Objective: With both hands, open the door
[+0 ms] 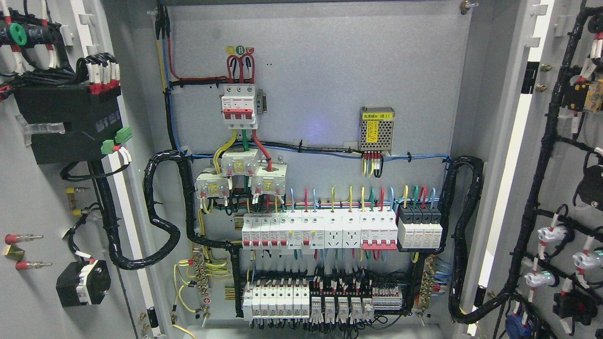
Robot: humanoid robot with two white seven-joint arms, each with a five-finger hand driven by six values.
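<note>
An electrical cabinet fills the head view with both doors swung wide. The left door (42, 197) shows its inner face with a black module and wiring. The right door (560, 141) also shows its inner face, carrying black cable looms and small devices. Between them the grey back panel (320, 84) is exposed, with a red and white main breaker (240, 106), rows of white breakers (320, 230) and terminal blocks (320, 301). Neither of my hands nor any arm appears in the picture.
Thick black cable bundles loop from the left door (162, 226) and the right door (464, 235) into the cabinet. A small meshed power supply (376, 128) sits on the panel's right half. The cabinet's side walls frame the opening.
</note>
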